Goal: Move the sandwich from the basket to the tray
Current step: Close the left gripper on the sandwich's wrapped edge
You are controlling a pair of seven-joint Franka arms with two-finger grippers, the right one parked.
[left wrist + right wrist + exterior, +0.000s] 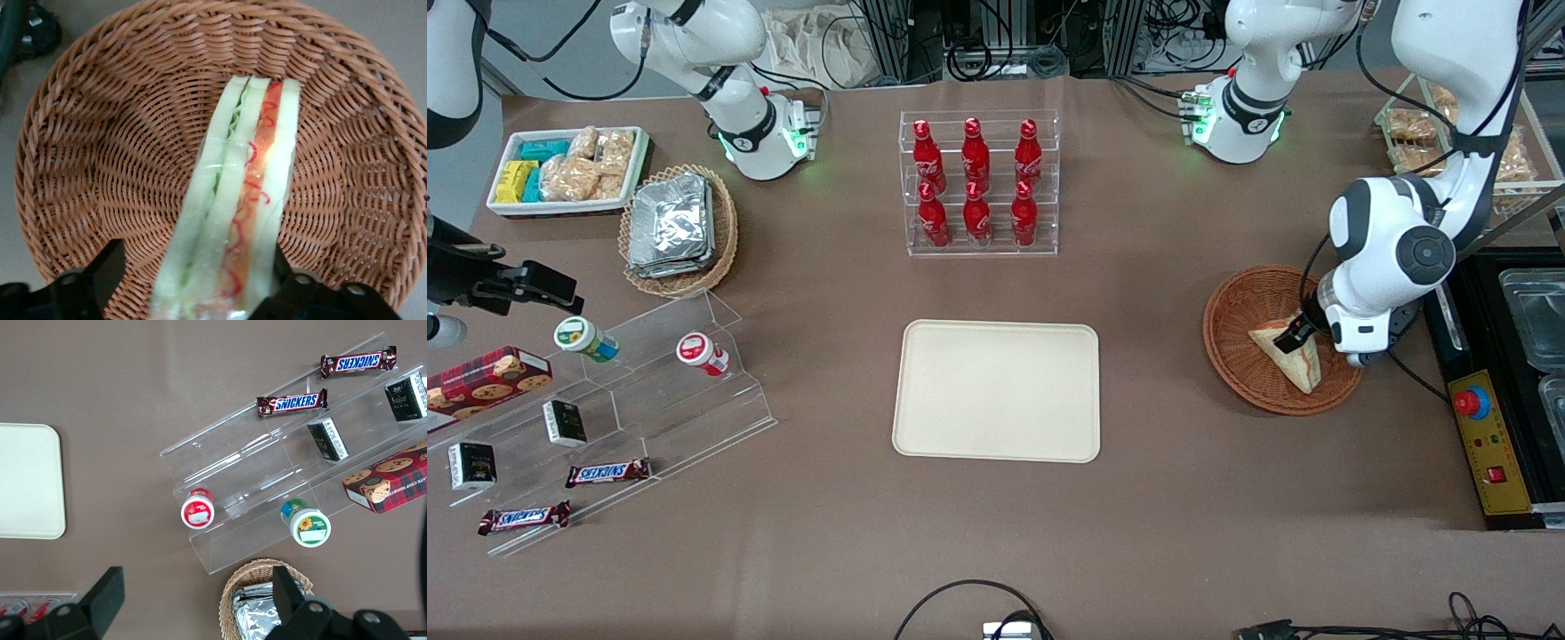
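1. Front view, from the parked arm's end: two choc bars on the clear acrylic steps [605,418] both read SNICKERS [607,472]. A red cookie box [485,378] and two small dark packs sit there too, but their print is too small to read. Two capped tubs lie on the upper and middle steps, labels unreadable.
2. Mid-table: clear rack w/ six red bottles [976,182]. White script on them, can't make it out for sure.
3. The tray [996,391] lies bare, nearer the front cam than the rack, well apart from the basket.
4. Toward the working arm's end: the basket [1232,342] holds the sandwich [1303,360], still inside, nothing moved to the tray yet.
5. The gripper [1294,336] is down in the basket, right over the wedge.
6. Key relation, wrist view: the sandwich [243,200] runs lengthwise straight out from the gripper [200,293], cut edge up, red and green layers showing. Its near end sits between the two fingers [100,273], one on each bread face.
7. Fingers look spread w/ the wedge between them. A gap shows on one side, so prob. not clamped yet. Squeeze across the short thickness looks like the next need.
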